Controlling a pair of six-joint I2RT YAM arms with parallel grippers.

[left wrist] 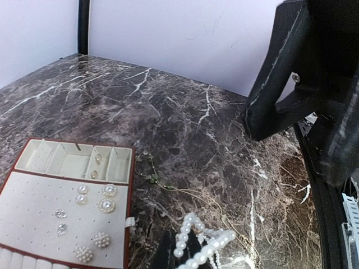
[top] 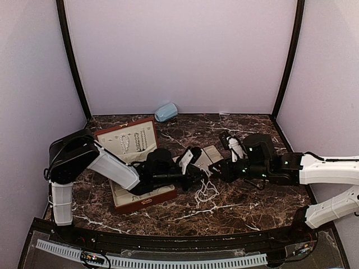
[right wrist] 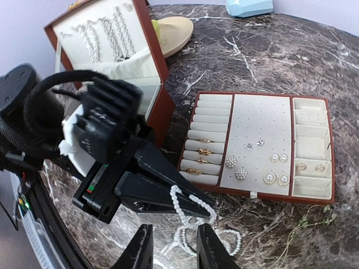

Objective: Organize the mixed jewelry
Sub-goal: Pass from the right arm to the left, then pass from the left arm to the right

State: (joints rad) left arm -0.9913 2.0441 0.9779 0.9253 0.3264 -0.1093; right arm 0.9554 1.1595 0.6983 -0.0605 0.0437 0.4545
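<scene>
Looking down from overhead, where does the long white pearl-bead strand (top: 206,193) lie?

In loops on the dark marble table (top: 252,207), just below where the left gripper (top: 201,171) and right gripper (top: 217,170) meet tip to tip, right of the open reddish-brown case (top: 147,200).

And the left wrist view?

Beads bunch at that gripper's own fingertips at the bottom edge. The small cream-lined tray (left wrist: 33,207) holding pearl earrings (left wrist: 106,205) sits to the left.

Does the right wrist view settle the grips?

Yes. The left gripper's black jaws are pinched together on a loop of the strand. The right gripper's fingers (right wrist: 208,246) stand apart, with the strand lying on the table between them, and they clamp nothing.
</scene>
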